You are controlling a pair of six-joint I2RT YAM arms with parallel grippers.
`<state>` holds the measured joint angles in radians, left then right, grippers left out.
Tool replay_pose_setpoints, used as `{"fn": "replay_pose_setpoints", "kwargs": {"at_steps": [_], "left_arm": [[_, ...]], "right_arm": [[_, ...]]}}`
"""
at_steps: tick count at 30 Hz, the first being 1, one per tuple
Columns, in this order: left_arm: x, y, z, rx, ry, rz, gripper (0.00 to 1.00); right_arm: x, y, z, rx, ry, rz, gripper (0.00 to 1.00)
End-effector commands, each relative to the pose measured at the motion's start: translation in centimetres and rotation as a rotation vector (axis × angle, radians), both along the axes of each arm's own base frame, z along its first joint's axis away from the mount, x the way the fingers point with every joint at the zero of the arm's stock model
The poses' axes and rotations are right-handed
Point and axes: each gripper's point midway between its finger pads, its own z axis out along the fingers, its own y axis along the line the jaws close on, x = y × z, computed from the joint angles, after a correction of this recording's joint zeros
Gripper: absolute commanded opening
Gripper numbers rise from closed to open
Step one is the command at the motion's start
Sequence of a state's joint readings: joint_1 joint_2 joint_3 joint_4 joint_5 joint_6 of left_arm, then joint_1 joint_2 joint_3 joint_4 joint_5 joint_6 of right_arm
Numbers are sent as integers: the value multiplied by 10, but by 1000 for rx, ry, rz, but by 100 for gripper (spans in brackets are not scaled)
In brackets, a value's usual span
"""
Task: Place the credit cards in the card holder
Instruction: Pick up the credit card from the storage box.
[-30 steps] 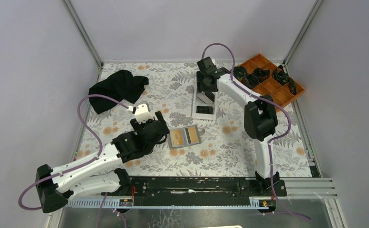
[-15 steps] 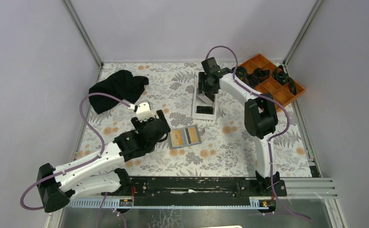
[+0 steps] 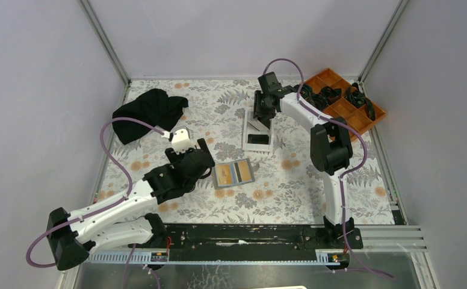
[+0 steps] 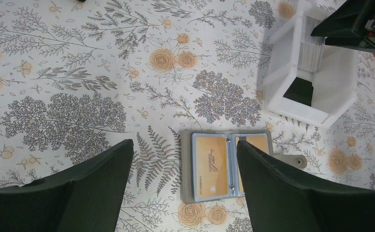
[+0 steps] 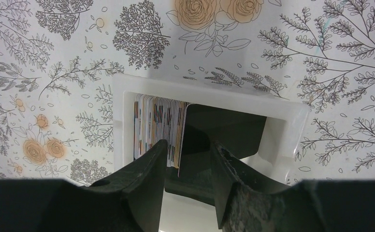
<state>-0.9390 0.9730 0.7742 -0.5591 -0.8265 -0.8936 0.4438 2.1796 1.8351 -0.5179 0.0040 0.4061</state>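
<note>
Right gripper reaches into the white tray, its fingers narrowly straddling a black card beside the upright stack of cards; whether they pinch it I cannot tell. Left gripper hangs wide apart over the card holder, which lies open at 7 o'clock from the tray, an orange card inside.

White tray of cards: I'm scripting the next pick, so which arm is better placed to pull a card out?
Right. The right gripper is at the white tray, jaws open either side of a dark card. The left gripper hovers open by the card holder, apart from the tray.
</note>
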Motion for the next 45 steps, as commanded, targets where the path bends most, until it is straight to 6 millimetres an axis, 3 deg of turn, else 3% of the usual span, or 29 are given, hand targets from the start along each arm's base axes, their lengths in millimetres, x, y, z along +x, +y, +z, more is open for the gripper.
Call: {"fn": "replay_pose_setpoints", "kwargs": {"at_steps": [1,30,45], "left_arm": [[9,-4,12,-25,-38,7,86],[12,-8,8,-36,-33,-10,86],[15,-12,9,-44,-33,-20,86]], "right_arm": [[4,12,20,66,-32,17,43],[9,19,66,127,-102,6,31],[5,7,81,90,-132,-6,24]]}}
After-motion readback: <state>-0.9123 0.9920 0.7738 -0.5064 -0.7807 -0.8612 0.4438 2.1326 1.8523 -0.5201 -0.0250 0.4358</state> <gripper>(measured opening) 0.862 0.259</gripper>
